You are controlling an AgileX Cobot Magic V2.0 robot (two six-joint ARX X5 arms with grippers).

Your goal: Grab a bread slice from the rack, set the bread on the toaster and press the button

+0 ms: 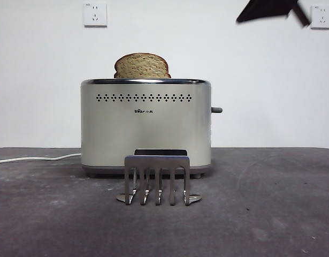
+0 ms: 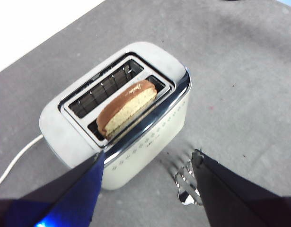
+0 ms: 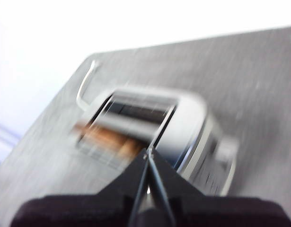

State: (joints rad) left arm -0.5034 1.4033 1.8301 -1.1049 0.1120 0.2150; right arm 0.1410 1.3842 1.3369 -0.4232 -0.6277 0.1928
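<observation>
The boxy cream-beige toaster (image 1: 145, 126) holds the tan wholegrain slice of bread (image 1: 142, 66) in its front slot. Its small dark grey button (image 1: 216, 110) juts sideways from the narrow end, below the right gripper (image 3: 148, 156), jaws together; the left gripper (image 2: 147, 163) hovers above, jaws apart.

We see open table (image 1: 271, 214) on both flanks of the toaster (image 1: 145, 126) | rack (image 1: 157, 179) blocks its front face, near the front edge | bread (image 1: 142, 66) fills one slot, other slot free | button (image 1: 216, 110) side unobstructed
</observation>
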